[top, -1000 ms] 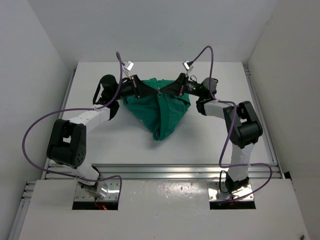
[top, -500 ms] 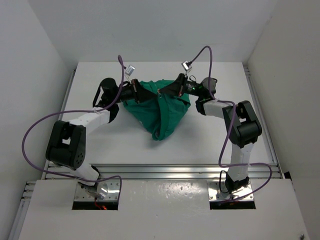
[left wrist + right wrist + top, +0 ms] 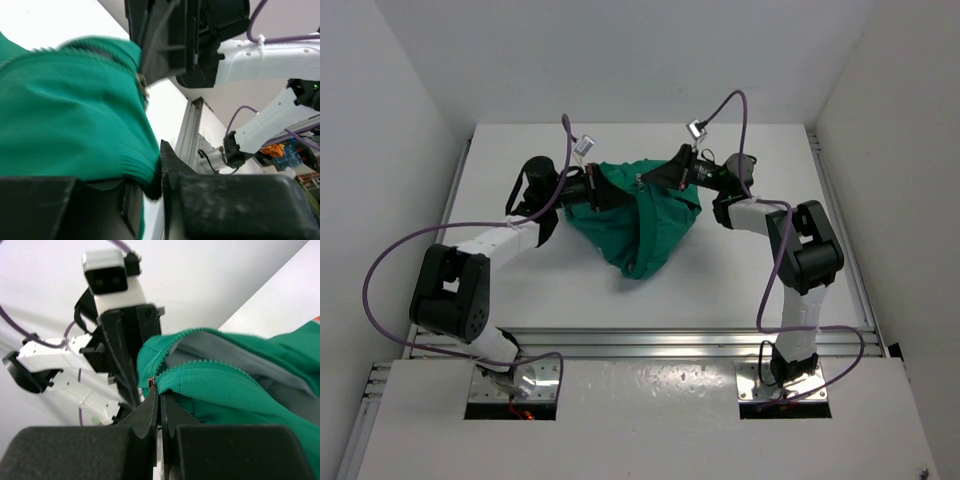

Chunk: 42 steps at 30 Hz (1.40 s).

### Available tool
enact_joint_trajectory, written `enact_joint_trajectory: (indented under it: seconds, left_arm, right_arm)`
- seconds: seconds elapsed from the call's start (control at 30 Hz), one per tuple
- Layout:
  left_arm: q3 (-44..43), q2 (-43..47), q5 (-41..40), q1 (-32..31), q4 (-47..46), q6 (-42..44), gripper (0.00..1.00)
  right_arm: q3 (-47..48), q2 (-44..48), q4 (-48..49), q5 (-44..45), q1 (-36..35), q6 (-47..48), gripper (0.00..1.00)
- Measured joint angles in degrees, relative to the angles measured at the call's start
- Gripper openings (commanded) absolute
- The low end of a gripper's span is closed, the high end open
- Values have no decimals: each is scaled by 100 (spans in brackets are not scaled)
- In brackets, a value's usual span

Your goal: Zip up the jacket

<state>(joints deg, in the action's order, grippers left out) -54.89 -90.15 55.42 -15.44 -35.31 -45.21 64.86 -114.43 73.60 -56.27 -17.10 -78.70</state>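
Jacket, place: the jacket [image 3: 645, 228] is at the far middle of the table [image 3: 520, 290], strung between both arms. Its top edge is raised and the body sags to a point toward the near edge. Cannot tell whether that point rests on the table.

Left gripper, state: the left gripper [image 3: 599, 190] is slightly open around a ribbed edge [image 3: 131, 169] of green fabric. The cloth fills the gap between its fingers in the left wrist view.

Right gripper, state: the right gripper [image 3: 648, 180] has its fingers together on the jacket's front edge, at the end of a row of zipper teeth [image 3: 210, 365].

Key relation: the zipper line starts right at the right gripper's tips and runs away from them. From above, the front opening runs from between the two grippers down toward the near edge.

Slider: a small metal piece [image 3: 151, 383] sits touching the right fingertips. It is probably the slider or pull, but too small to be sure.

Nearer arm: the right is on the zipper itself. The left is around cloth just beside it, on the jacket's left.

Arm pose: both forearms reach inward over the far half of the table, wrists turned so the grippers face each other, tips near but apart.

Judgement: the teeth look unjoined in the right wrist view, so the zipping is barely begun. The next move probably needs the left to hold tension while the right works along the opening.

Risk: the slack fabric may bunch at the teeth.
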Motion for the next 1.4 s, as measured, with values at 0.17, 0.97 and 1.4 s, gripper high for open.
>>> enact_joint_trajectory:
  seconds: [0.17,0.97,1.4]
  left_arm:
    - [0,-7,105,33,-122,-402,31]
    - [-708,-479,-905,129,313,-1574,54]
    - [-708,-538,-1137,131,232,-2006,0]
  right_arm:
    - [-13,0,4,210,98,0,0]
    - [-179,2,-7,481,-2,-107,0]
    - [-229,4,-7,531,-26,-120,0]
